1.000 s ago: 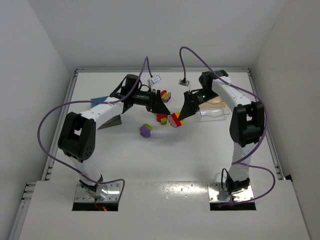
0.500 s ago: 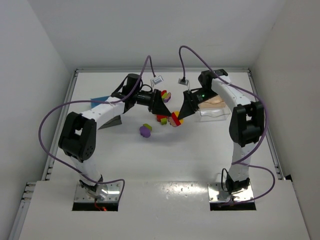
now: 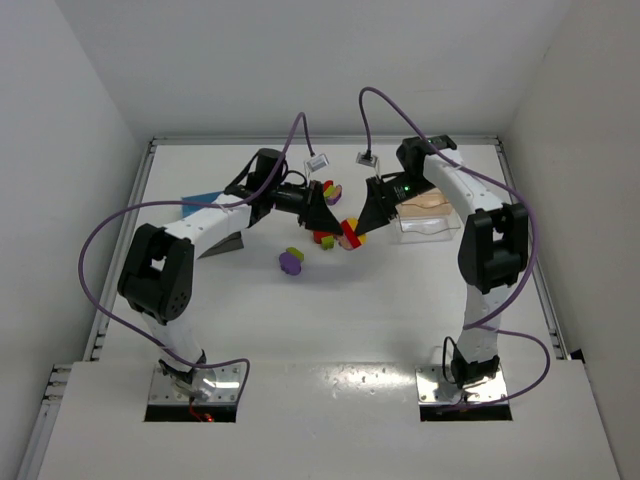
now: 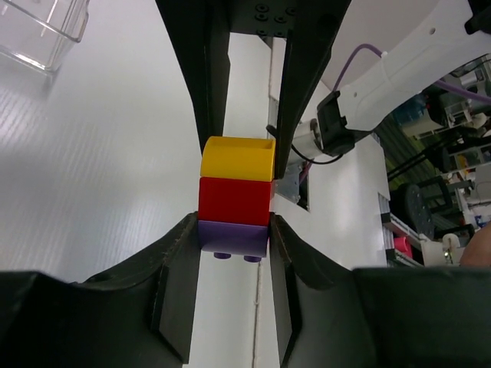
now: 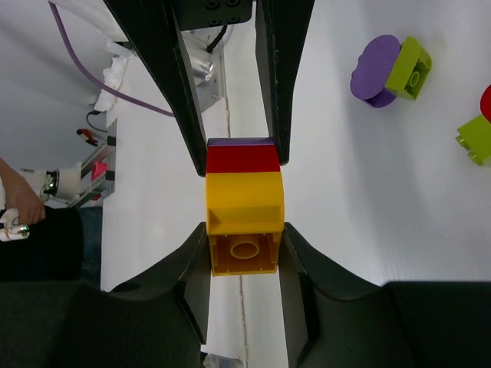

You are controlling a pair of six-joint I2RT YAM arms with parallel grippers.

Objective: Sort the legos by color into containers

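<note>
A stack of three legos, yellow (image 4: 237, 158), red (image 4: 235, 200) and purple (image 4: 233, 236), hangs above the table between both grippers (image 3: 349, 233). My left gripper (image 4: 233, 230) is shut on the purple end. My right gripper (image 5: 244, 245) is shut on the yellow end (image 5: 244, 207), with red (image 5: 242, 159) beyond it. The clear tub (image 3: 425, 222) stands just right of the right gripper and also shows in the left wrist view (image 4: 42, 23). The dark tub with a blue part (image 3: 215, 235) lies left, partly under the left arm.
Loose legos lie on the table: a purple and lime pair (image 3: 291, 260), seen from the right wrist too (image 5: 390, 67), a red and lime piece (image 3: 324, 238), and a small mixed stack further back (image 3: 331, 191). White walls enclose the table.
Both grippers and the stack between them have stayed nearly in place. The loose legos have not moved.
</note>
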